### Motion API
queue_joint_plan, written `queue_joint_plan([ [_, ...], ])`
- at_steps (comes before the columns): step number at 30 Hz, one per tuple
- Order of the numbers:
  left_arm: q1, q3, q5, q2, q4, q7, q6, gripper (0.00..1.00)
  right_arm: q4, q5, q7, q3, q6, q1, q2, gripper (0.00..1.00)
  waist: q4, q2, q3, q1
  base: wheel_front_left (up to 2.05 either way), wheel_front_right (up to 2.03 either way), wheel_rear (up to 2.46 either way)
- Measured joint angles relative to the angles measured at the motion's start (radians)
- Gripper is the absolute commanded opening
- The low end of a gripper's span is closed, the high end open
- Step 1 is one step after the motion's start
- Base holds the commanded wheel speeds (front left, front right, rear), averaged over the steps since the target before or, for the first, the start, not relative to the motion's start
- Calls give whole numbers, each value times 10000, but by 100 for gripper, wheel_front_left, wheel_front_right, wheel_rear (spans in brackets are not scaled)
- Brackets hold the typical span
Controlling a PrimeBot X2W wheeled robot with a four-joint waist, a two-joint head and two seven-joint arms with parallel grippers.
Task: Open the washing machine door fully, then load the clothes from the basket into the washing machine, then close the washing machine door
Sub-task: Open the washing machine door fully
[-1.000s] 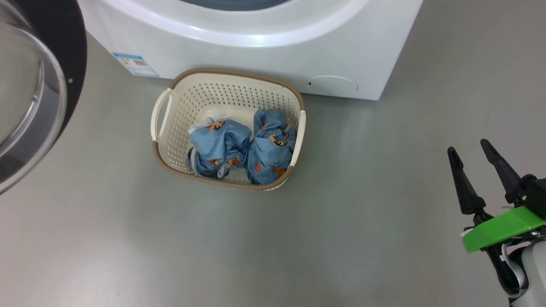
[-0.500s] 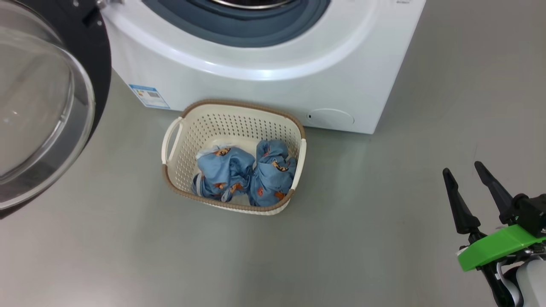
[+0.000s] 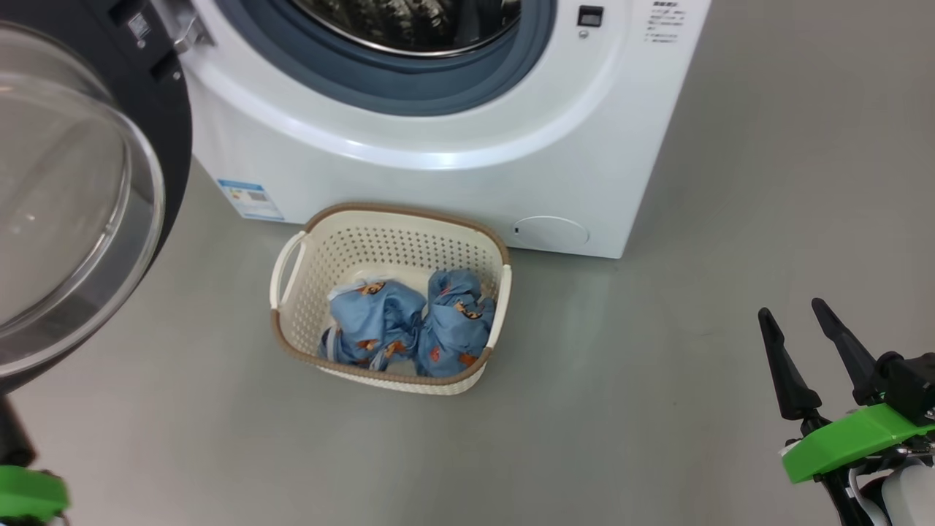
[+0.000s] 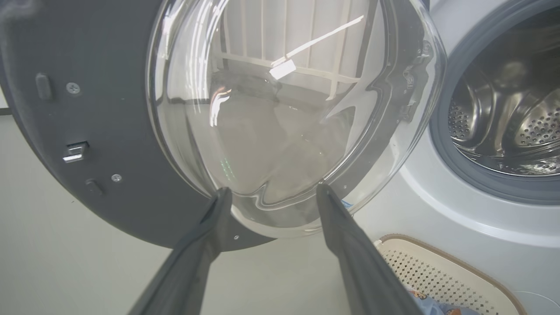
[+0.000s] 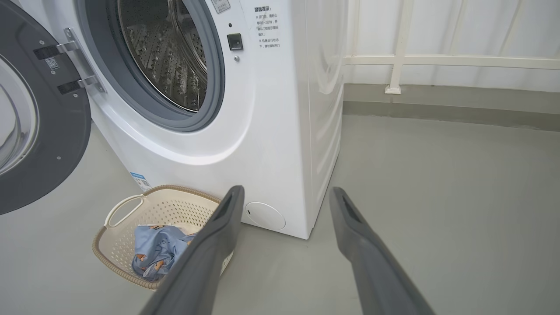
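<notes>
The white washing machine (image 3: 453, 183) stands at the top of the head view, steel drum (image 5: 170, 57) exposed. Its black-rimmed door (image 3: 73, 204) is swung out to the left, glass bowl bulging toward me. The cream basket (image 3: 394, 212) sits on the floor against the machine's front, holding light blue printed clothes (image 3: 409, 329). My left gripper (image 4: 272, 190) is open, its fingers spread just below the door's glass bowl (image 4: 280, 109) with nothing between them. My right gripper (image 3: 791, 308) is open and empty over bare floor, to the right of the basket (image 5: 175, 189).
Grey floor (image 3: 657, 409) spreads in front of and to the right of the machine. A white railing (image 5: 437, 61) and a low grey kerb run behind it. The machine's front carries a blue label (image 3: 252, 199) and a round flap (image 3: 549, 232).
The head camera has tilted up, so the machine's opening and door hinge now show and the basket sits lower. A green part of my left arm has entered the lower left corner.
</notes>
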Motion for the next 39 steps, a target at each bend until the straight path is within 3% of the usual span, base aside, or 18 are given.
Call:
queue_joint_plan([
  [12,771,-1714,73,-207,-1066,2,0,100,-96,8,0,-188,0,199,182,100,-813,0,-277,0,0,0,0],
  [26,894,-3521,-305,192,-1298,2,0,100,-128,10,0,-341,0,467,238,100,-1894,0,-483,0,0,0,0],
  [39,1051,-4211,-552,516,-1432,2,0,100,-221,10,0,-587,0,874,324,100,-2441,0,-803,0,0,0,0],
])
